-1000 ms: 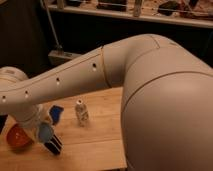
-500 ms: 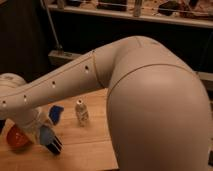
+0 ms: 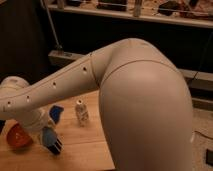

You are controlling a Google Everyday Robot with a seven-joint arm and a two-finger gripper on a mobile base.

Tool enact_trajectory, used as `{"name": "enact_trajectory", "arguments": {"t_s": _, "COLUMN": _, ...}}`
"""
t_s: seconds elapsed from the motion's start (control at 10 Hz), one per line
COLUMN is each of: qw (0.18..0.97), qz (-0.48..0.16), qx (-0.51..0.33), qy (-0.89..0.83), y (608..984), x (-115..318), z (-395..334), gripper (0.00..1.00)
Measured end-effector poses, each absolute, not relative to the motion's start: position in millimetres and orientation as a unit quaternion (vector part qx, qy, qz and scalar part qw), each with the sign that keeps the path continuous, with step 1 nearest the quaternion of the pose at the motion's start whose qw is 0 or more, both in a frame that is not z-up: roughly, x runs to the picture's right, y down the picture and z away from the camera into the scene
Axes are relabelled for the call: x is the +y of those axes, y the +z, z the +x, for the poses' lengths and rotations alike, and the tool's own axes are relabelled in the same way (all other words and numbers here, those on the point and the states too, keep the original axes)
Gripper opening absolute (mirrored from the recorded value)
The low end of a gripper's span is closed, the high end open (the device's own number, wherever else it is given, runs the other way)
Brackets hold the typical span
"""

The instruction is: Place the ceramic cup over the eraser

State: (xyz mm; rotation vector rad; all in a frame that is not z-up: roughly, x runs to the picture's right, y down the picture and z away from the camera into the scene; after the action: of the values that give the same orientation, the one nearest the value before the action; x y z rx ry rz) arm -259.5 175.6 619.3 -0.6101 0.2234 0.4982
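Note:
The light-blue ceramic cup [image 3: 47, 135] is at the lower left of the wooden table [image 3: 85, 145], right at the end of my arm. It sits against the top of the black eraser with white stripes [image 3: 56, 147], which lies on the table just below and to the right of it. My gripper [image 3: 41, 129] is at the cup, between the orange bowl and the eraser, and mostly hidden by the white wrist. Whether the cup rests on the eraser or is held just above it does not show.
An orange-red bowl [image 3: 17, 137] stands left of the gripper. A dark-blue flat piece [image 3: 56, 114] sits just behind the cup. A small white bottle [image 3: 81, 112] stands upright mid-table. My large white arm [image 3: 140, 110] blocks the right half. Dark shelving stands behind the table.
The arm's big elbow has swung left and fills less of the view. The gripper, cup and eraser stay in about the same place.

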Motion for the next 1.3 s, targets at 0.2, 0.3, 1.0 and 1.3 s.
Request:
{"name": "enact_trajectory", "arguments": {"t_s": 0.2, "qw": 0.915, "qz": -0.300, "qx": 0.112, "qy": 0.244, "y": 623.3, "x": 176.2, "z": -259.5, "gripper": 0.00}}
{"name": "enact_trajectory", "arguments": {"t_s": 0.3, "qw": 0.915, "qz": -0.301, "qx": 0.113, "qy": 0.244, "y": 624.0, "x": 176.4, "z": -259.3, "gripper": 0.00}}
{"name": "enact_trajectory", "arguments": {"t_s": 1.0, "qw": 0.909, "qz": -0.317, "qx": 0.110, "qy": 0.247, "y": 628.0, "x": 176.7, "z": -262.6, "gripper": 0.00}}
{"name": "enact_trajectory", "arguments": {"t_s": 1.3, "qw": 0.912, "qz": -0.316, "qx": 0.113, "qy": 0.238, "y": 628.9, "x": 178.9, "z": -260.8, "gripper": 0.11}}
